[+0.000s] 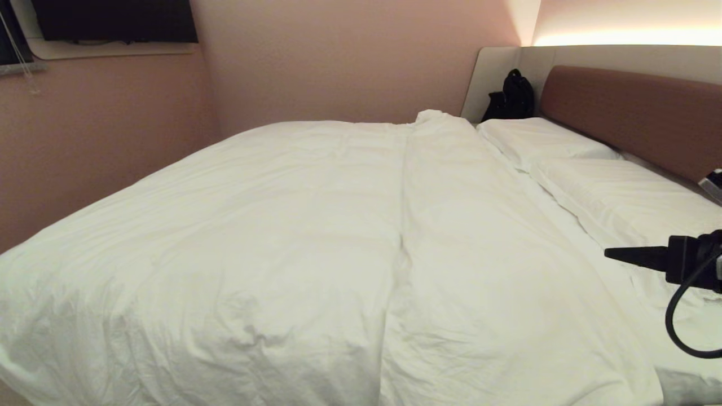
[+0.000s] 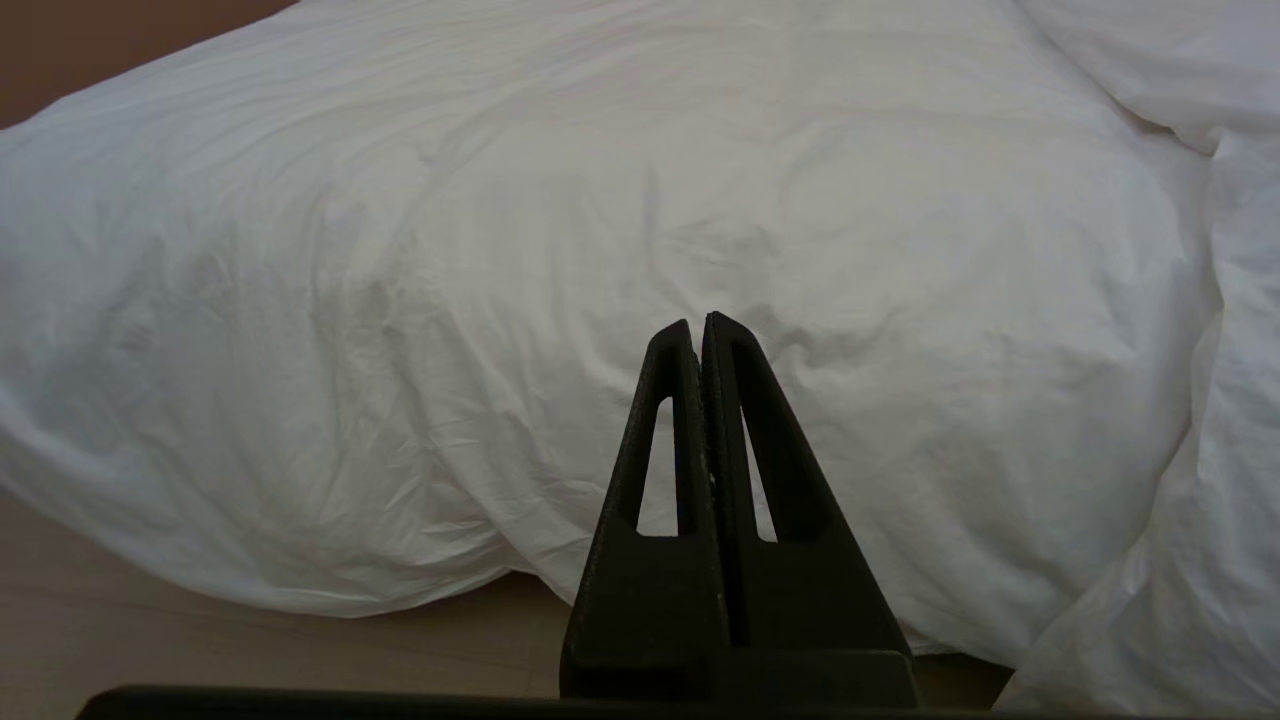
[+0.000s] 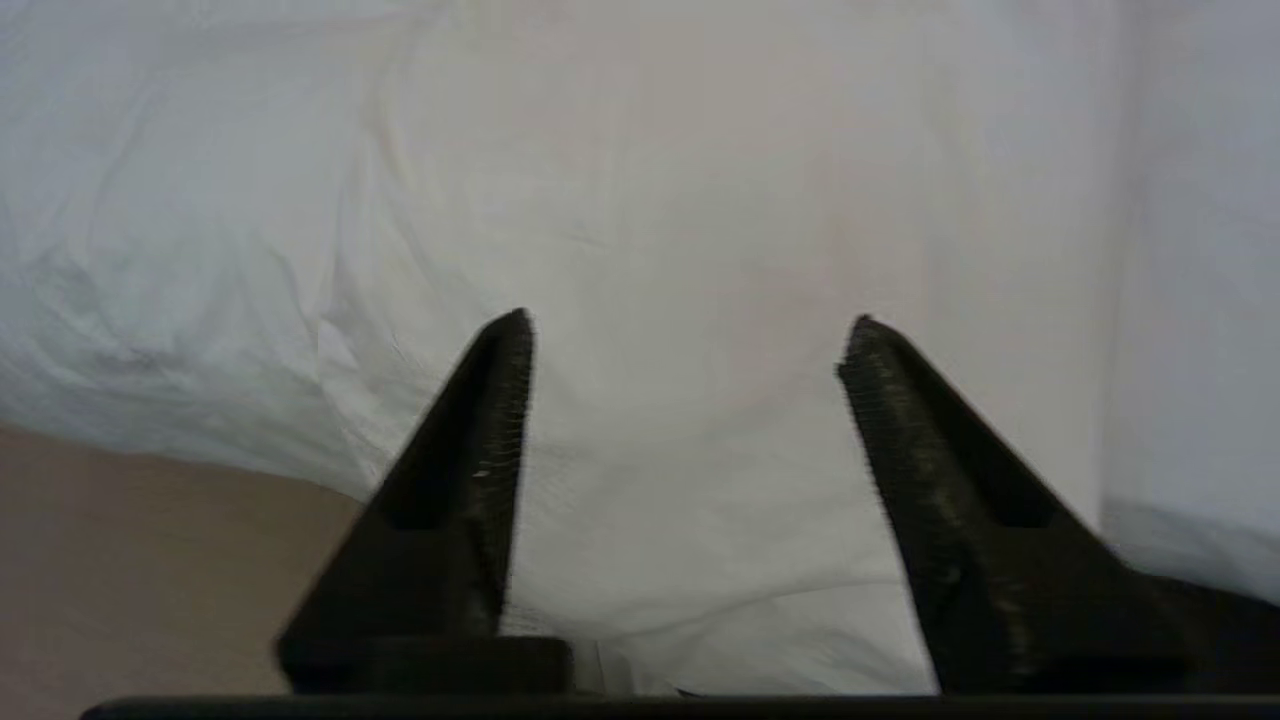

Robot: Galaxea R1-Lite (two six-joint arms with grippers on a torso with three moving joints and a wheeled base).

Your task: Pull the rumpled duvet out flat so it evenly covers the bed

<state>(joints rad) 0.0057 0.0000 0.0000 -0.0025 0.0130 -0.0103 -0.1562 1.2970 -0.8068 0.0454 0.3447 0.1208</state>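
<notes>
The puffy white creased cotton duvet [image 1: 271, 242] is spread over the low white-sheeted bed [image 1: 685, 332], a fold ridge running down its middle. It is judged soft, bulky and yielding — best pinched at its near hanging edge. The right gripper [image 3: 685, 340] is held over that edge, fingers apart and empty; the left gripper [image 2: 697, 335] is closed on nothing.
</notes>
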